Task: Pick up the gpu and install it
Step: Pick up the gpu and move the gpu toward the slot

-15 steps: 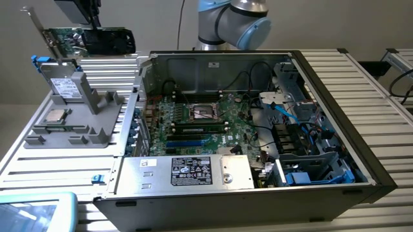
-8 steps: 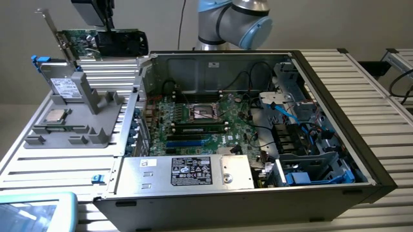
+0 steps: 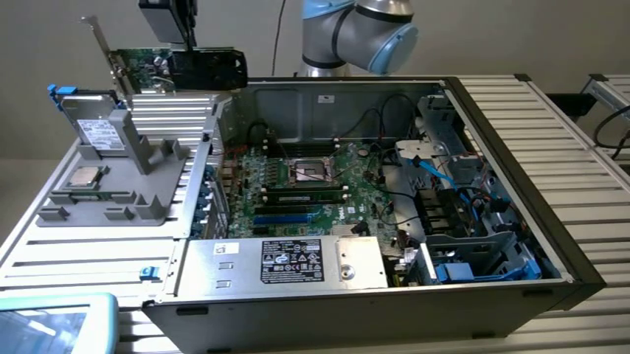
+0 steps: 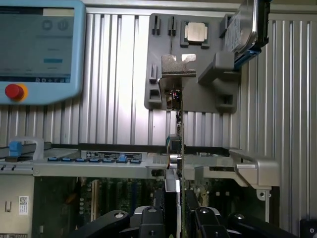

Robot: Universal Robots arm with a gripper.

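Here, farthest out from the open computer case on the exterior view's left, the corner of a pale blue tablet lies by the case's near corner. Beside the case on that same side stands a gray holder. A silver hard drive stands upright in its far slot, and a small square CPU chip lies flat in a pocket.

Above the far end of that holder, just outside the case's far left corner, the gpu hangs clear in the air, on edge. Its green board and black cover are showing, and its long silver bracket sticks up on the side away from the case. The gripper grips its upper edge.

In the wrist view the card runs edge-on between the two black fingers. They stand narrow and seem to press on both faces, though the contact itself is dim.

Inside the case the motherboard lies exposed. Behind the case's back wall rises the arm.
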